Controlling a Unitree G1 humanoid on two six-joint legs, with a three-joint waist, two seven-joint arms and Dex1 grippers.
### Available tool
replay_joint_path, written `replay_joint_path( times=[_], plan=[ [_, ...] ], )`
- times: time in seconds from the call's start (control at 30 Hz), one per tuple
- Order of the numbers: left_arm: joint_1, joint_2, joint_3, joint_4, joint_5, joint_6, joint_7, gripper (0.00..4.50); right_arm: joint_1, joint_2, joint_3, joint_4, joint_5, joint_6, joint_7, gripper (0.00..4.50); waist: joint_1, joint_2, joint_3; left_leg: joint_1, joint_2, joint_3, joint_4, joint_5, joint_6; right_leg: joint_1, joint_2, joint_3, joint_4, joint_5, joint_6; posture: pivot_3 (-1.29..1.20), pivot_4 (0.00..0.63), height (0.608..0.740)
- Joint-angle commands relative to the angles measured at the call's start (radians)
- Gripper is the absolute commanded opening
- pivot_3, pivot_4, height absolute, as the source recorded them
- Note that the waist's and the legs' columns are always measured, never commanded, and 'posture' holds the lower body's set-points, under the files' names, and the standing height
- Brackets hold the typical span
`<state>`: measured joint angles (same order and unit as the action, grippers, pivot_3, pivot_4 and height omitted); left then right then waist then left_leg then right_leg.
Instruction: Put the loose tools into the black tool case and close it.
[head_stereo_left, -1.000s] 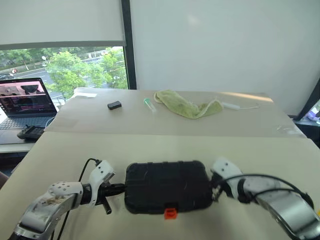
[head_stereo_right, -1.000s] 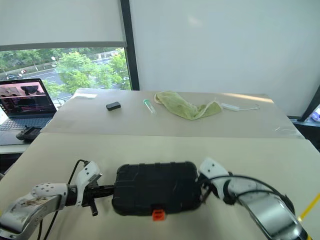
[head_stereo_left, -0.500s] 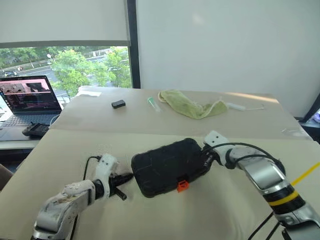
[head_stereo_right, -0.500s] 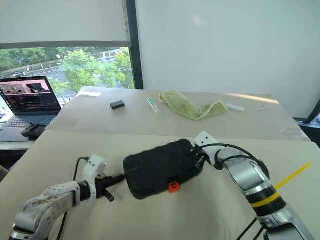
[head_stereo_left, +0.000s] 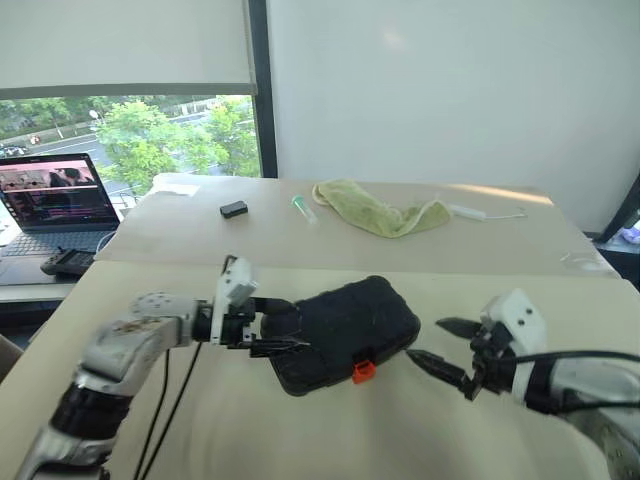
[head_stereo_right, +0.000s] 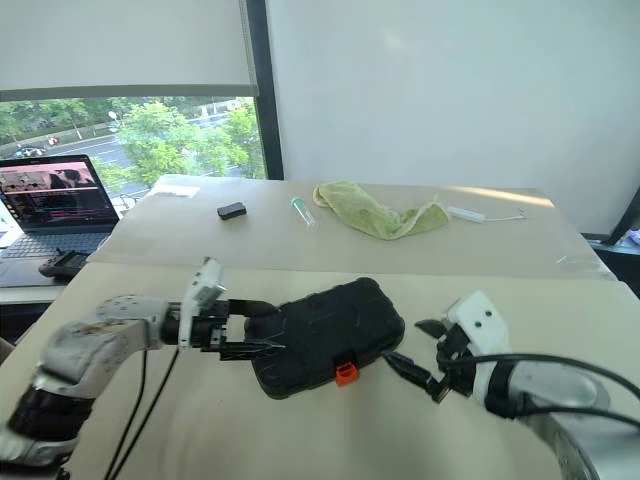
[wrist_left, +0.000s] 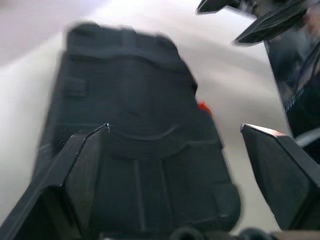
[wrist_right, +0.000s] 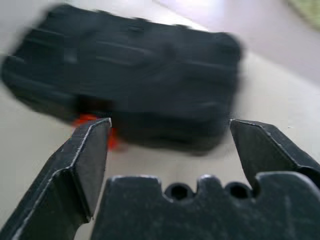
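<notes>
The black tool case (head_stereo_left: 350, 320) lies shut and skewed on the near table, its orange latch (head_stereo_left: 363, 371) facing the front edge. My left gripper (head_stereo_left: 281, 324) is open, its two fingers (wrist_left: 75, 170) spread at the case's left end; whether they touch it I cannot tell. My right gripper (head_stereo_left: 433, 343) is open too, hanging a short way off the case's right end with nothing between its fingers (wrist_right: 86, 152). The right wrist view looks onto the case (wrist_right: 130, 75) and the latch (wrist_right: 90, 122). The loose tools are out of view.
On the far table lie a green cloth (head_stereo_left: 375, 212), a small black box (head_stereo_left: 233, 209), a green-capped tube (head_stereo_left: 300, 206) and a white-handled thing with a thin shaft. A laptop (head_stereo_left: 58, 205) and a black remote (head_stereo_left: 63, 263) sit at the left. Bare tabletop surrounds the case.
Both grippers went from shut to open. The left one rose and moved right onto the case's end. The right one drew back from the case, which now lies turned askew.
</notes>
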<state>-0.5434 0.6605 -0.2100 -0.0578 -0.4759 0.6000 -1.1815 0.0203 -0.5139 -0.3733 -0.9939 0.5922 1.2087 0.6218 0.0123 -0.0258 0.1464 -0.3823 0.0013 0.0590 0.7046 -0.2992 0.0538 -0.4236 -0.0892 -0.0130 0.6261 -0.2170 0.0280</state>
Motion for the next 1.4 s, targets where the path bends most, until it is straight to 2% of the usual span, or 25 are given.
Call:
replay_joint_path(
  times=[0.03,0.2,0.3,0.7,0.8,1.0,1.03,1.4],
  plan=[
    [-0.072,-0.039,-0.065,0.100,0.084,-0.119,-0.060,4.37,0.015,0.042,0.110,-0.053,0.012,-0.022,-0.158,4.22,-0.003,-0.001,0.000,0.000,-0.001,0.000,0.000,0.001,0.001,0.000,-0.001,0.000,0.000,0.000,0.001,0.00,0.150,0.740],
    [-0.099,-0.049,-0.141,0.189,0.181,-0.229,-0.131,4.37,0.074,0.107,0.326,-0.013,-0.085,-0.071,-0.302,4.22,-0.006,-0.001,0.000,0.000,-0.001,0.000,0.000,0.001,0.002,0.000,-0.002,0.001,0.000,0.001,0.002,0.00,0.150,0.740],
    [-0.105,-0.058,-0.147,0.206,0.192,-0.244,-0.153,4.37,0.123,0.130,0.407,0.038,-0.135,-0.124,-0.348,4.22,-0.003,-0.001,-0.001,0.000,-0.002,0.000,0.000,0.001,0.002,0.000,-0.002,0.001,0.000,0.001,0.002,0.00,0.150,0.740],
    [-0.085,-0.052,-0.130,0.206,0.217,-0.265,-0.169,4.37,0.109,0.190,0.510,0.200,-0.225,-0.285,-0.392,4.22,-0.004,-0.002,-0.002,0.000,-0.001,0.000,0.001,0.001,0.003,0.001,-0.002,0.001,0.000,0.001,0.003,0.00,0.150,0.740],
    [-0.079,-0.050,-0.124,0.212,0.223,-0.273,-0.163,4.50,0.100,0.191,0.521,0.226,-0.243,-0.310,-0.392,3.53,-0.004,-0.002,-0.002,0.000,-0.001,0.000,0.001,0.001,0.003,0.001,-0.002,0.001,0.000,0.001,0.003,0.00,0.150,0.740],
    [-0.063,-0.048,-0.121,0.213,0.231,-0.284,-0.153,4.50,0.078,0.187,0.521,0.240,-0.239,-0.317,-0.378,1.50,-0.004,-0.002,-0.002,0.001,-0.001,0.000,0.001,0.001,0.003,0.001,-0.002,0.001,0.000,0.001,0.003,0.00,0.150,0.740],
    [-0.060,-0.047,-0.122,0.213,0.234,-0.286,-0.153,4.50,0.081,0.182,0.518,0.228,-0.230,-0.305,-0.372,1.29,-0.004,-0.002,-0.003,0.001,-0.001,0.000,0.001,0.001,0.003,0.001,-0.002,0.001,0.000,0.001,0.003,0.00,0.150,0.740],
    [-0.042,-0.057,-0.125,0.212,0.245,-0.293,-0.129,4.50,0.047,0.081,0.435,0.103,-0.118,-0.147,-0.321,1.26,-0.004,-0.002,-0.003,0.001,-0.001,0.000,0.001,0.001,0.003,0.001,-0.002,0.001,0.000,0.001,0.003,0.00,0.150,0.740]
  ],
)
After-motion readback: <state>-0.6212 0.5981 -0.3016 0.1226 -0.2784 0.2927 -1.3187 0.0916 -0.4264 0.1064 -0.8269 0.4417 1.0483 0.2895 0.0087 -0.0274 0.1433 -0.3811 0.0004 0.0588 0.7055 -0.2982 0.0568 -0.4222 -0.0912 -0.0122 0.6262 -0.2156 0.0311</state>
